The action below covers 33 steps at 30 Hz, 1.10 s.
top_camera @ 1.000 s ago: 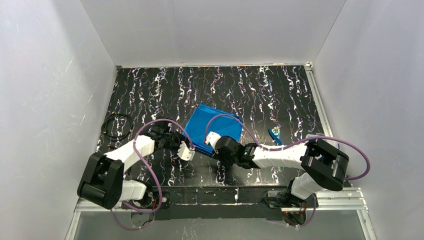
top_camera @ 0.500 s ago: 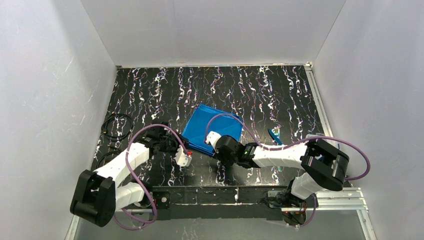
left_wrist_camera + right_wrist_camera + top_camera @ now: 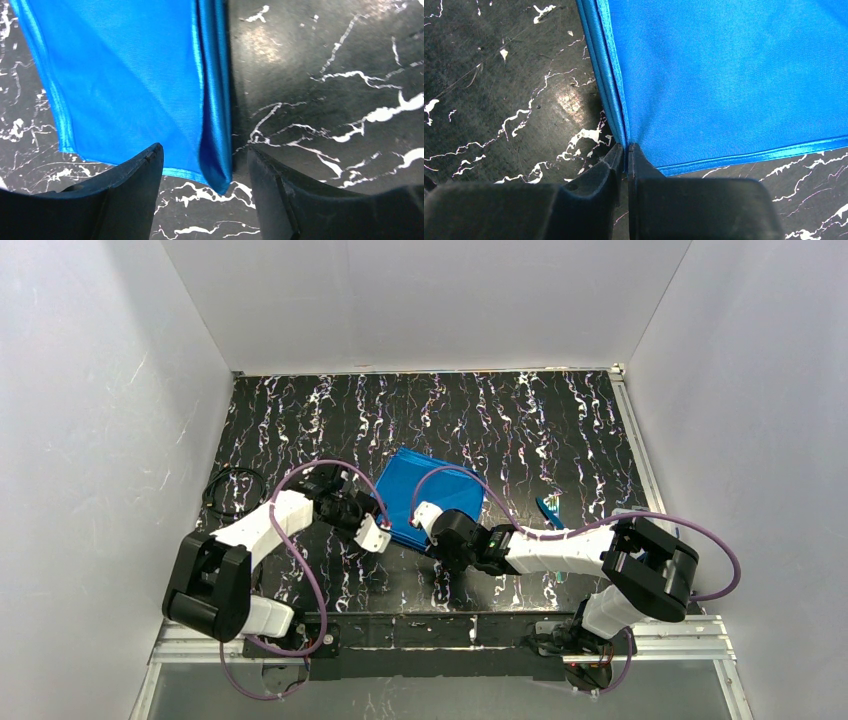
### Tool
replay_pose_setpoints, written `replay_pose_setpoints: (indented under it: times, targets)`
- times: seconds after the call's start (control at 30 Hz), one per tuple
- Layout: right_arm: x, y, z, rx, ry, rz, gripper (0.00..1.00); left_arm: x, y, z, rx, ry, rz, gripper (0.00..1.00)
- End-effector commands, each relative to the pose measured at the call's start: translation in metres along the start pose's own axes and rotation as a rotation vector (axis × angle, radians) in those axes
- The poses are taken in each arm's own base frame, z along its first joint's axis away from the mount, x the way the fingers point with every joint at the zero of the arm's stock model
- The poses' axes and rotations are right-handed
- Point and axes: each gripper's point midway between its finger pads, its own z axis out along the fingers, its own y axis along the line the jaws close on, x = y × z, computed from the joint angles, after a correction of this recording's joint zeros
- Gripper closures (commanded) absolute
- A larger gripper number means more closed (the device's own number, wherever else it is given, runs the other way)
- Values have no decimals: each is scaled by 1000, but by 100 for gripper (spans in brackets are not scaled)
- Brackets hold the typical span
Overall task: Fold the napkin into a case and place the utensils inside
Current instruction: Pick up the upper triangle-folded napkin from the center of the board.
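Note:
The bright blue napkin [image 3: 428, 492] lies folded in layers on the black marbled table [image 3: 300, 420]. My left gripper [image 3: 377, 534] stands open at its near left corner. In the left wrist view the folded edge of the napkin [image 3: 125, 80] ends in a tip between the fingers, touching neither, with the left gripper [image 3: 204, 155] around it. My right gripper [image 3: 424, 519] is shut on the napkin's near edge. The right wrist view shows the right gripper [image 3: 626, 150] pinching the stacked hems of the napkin [image 3: 724, 70]. The blue-green utensils [image 3: 549, 508] lie right of the napkin.
A coil of black cable [image 3: 235, 491] lies at the table's left side. White walls [image 3: 100, 440] close in the left, back and right. A metal rail [image 3: 680, 635] runs along the near edge, by the arm bases.
The left gripper's jaws have opened wider, and it drew back towards me, then came forward to the napkin's corner. The right gripper has stayed shut on the napkin.

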Motion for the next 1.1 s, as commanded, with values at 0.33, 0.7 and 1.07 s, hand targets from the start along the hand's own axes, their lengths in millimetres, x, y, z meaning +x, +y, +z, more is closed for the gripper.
replay_pose_setpoints:
  times: [0.33, 0.7, 1.07]
  targets:
    - [-18, 1, -7, -13, -46, 36, 86, 16, -22, 12, 113, 29, 36, 39]
    - [-25, -5, -12, -21, -70, 73, 88, 36, -27, 22, 146, 91, 70, 52]
    - [-27, -12, -13, -44, -75, 126, 93, 54, -13, 34, 39, 155, 146, 74]
